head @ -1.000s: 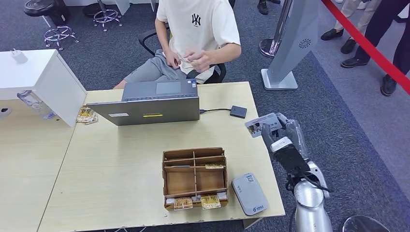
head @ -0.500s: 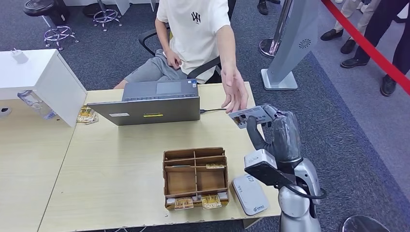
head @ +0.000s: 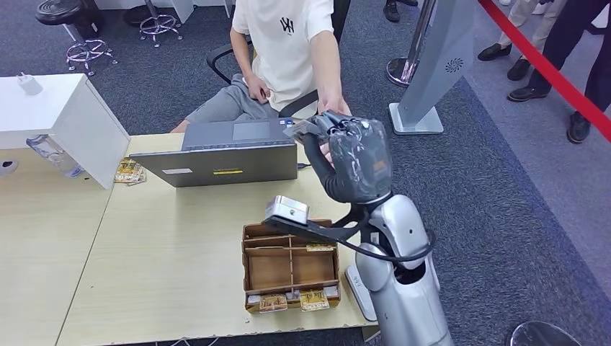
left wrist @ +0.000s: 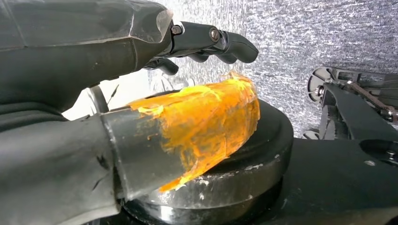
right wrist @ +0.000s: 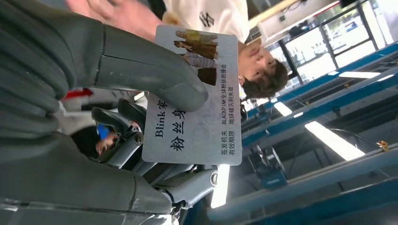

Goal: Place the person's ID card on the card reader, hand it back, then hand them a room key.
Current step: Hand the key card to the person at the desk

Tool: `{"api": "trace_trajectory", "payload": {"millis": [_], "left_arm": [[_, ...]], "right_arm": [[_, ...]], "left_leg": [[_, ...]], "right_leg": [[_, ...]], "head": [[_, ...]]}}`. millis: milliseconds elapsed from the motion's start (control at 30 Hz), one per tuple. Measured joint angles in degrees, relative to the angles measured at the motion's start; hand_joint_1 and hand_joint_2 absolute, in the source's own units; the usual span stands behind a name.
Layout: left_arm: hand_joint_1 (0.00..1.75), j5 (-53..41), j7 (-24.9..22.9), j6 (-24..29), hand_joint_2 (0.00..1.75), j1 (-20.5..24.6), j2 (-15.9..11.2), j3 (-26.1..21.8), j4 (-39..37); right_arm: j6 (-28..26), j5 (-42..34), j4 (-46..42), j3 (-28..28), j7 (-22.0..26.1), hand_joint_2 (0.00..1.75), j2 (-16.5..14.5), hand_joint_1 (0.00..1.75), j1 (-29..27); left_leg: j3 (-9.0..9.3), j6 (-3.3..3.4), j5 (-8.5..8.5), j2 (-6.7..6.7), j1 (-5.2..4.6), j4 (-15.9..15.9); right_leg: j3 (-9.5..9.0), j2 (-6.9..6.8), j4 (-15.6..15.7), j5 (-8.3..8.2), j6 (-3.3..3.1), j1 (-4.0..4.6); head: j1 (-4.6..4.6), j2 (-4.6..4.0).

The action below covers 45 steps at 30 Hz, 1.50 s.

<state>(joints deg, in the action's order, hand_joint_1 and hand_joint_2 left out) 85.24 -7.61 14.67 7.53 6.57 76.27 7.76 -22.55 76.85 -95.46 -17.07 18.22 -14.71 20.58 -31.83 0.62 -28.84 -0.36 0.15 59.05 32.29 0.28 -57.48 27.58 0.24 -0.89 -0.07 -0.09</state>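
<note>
Risk first, of a dropped ID card point(head: 302, 128) at the handover. Grips it in the right hand point(head: 353, 158), thumb on one face and fingers behind, raised above the right end of the laptop point(head: 223, 162). Holds across the middle from one long edge, the card's free part jutting left over the laptop, away from the person's hand point(head: 333, 108), which reaches in just behind the laptop's right end. Could slip or twist out if released before that hand has a firm hold, and would likely land on the laptop or behind it. Could also tug against a tight pinch if pulled early. Seems close to the person's fingers too, so any further push forward might jab them.

Judging by the pose, looks like the hand-back step, with the room key yet to come, probably from the box point(head: 290, 265) in front of the laptop; the card reader point(head: 358, 285) sits just right of that box, partly behind the arm.

From the head view: gives layout, reach and the person's hand, but shows the card only edge-on. From the right wrist view: shows the printed face of the card and the thumb point(right wrist: 150, 70) pressed across it, though nothing of the table. From the left wrist view: shows the left hand point(left wrist: 94, 93) hanging with fingers point(left wrist: 220, 40) loosely apart, holding nothing.
</note>
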Motion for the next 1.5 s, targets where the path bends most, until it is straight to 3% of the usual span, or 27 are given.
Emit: {"api": "trace_trajectory", "payload": {"millis": [200, 433, 533, 567, 667, 867, 1100, 1267, 1500], "left_arm": [[0.00, -0.39, -0.08, -0.49, 0.00, 0.08, -0.28, 2.21, 0.00], [0.00, 0.03, 0.13, -0.90, 0.00, 0.21, -0.38, 3.92, 0.00], [0.00, 0.28, 0.32, -0.93, 0.00, 0.24, -0.50, 4.50, 0.00], [0.00, 0.37, 0.37, -0.94, 0.00, 0.24, -0.55, 4.70, 0.00], [0.00, 0.51, 0.44, -0.94, 0.00, 0.24, -0.64, 5.18, 0.00], [0.00, 0.63, 0.46, -0.94, 0.00, 0.25, -0.77, 5.73, 0.00], [0.00, 0.68, 0.46, -0.92, 0.00, 0.25, -0.78, 6.26, 0.00], [0.00, 0.76, 0.46, -0.87, 0.00, 0.26, -0.77, 6.51, 0.00], [0.00, 0.91, 0.46, -0.42, 0.00, 0.26, -0.70, 6.61, 0.00]], "right_arm": [[-4.17, 7.11, 10.27, -2.39, -2.98, 1.75, 0.00, 1.75, 6.65], [-6.94, 11.98, 19.27, -3.96, -6.55, 1.75, 0.22, 1.75, 9.99], [-8.46, 12.13, 22.63, -4.77, -9.08, 1.75, 0.88, 1.40, 10.87], [-8.87, 12.13, 23.63, -5.19, -10.09, 1.75, 1.21, 0.97, 11.10], [-9.49, 12.13, 26.11, -6.45, -12.57, 1.75, 2.24, 0.00, 11.58], [-10.03, 12.13, 29.32, -8.11, -15.87, 1.75, 3.85, 0.00, 11.99], [-10.83, 12.13, 30.23, -8.68, -16.02, 1.75, 4.77, 0.00, 11.98], [-10.83, 12.12, 27.66, -8.03, -14.36, 1.75, 4.96, 0.00, 10.39], [-10.00, 9.47, 17.47, -4.92, -8.72, 1.75, 4.37, 0.00, 4.30]], "left_leg": [[-0.01, 0.01, 0.00, -0.02, -0.01, 0.01], [-0.01, 0.01, -0.01, -0.04, -0.01, 0.01], [-0.01, 0.01, -0.01, -0.03, -0.01, 0.01], [-0.01, 0.01, -0.01, -0.03, -0.01, 0.01], [-0.01, 0.01, 0.00, -0.04, -0.02, 0.01], [-0.01, 0.01, -0.01, -0.04, -0.02, 0.02], [-0.01, 0.01, -0.01, -0.03, -0.02, 0.02], [-0.01, 0.00, -0.01, -0.03, -0.01, 0.02], [-0.03, 0.00, -0.03, -0.04, -0.02, 0.02]], "right_leg": [[0.00, 0.00, 0.00, 0.00, 0.00, -0.01], [0.01, -0.01, 0.01, 0.01, 0.00, -0.01], [0.01, -0.01, 0.01, 0.01, 0.00, -0.01], [0.01, -0.01, 0.01, 0.01, 0.00, -0.01], [0.01, -0.02, 0.01, 0.00, 0.00, -0.01], [0.01, -0.01, 0.01, 0.00, 0.00, -0.01], [0.03, 0.00, 0.01, 0.01, 0.00, -0.01], [0.04, -0.01, 0.01, 0.01, 0.00, 0.00], [0.04, -0.02, 0.01, 0.02, 0.01, -0.01]], "head": [[0.01, 0.00], [0.00, 0.00], [0.01, 0.00], [0.01, 0.00], [0.01, 0.00], [0.01, 0.00], [0.00, 0.00], [0.00, 0.00], [0.00, 0.00]]}}
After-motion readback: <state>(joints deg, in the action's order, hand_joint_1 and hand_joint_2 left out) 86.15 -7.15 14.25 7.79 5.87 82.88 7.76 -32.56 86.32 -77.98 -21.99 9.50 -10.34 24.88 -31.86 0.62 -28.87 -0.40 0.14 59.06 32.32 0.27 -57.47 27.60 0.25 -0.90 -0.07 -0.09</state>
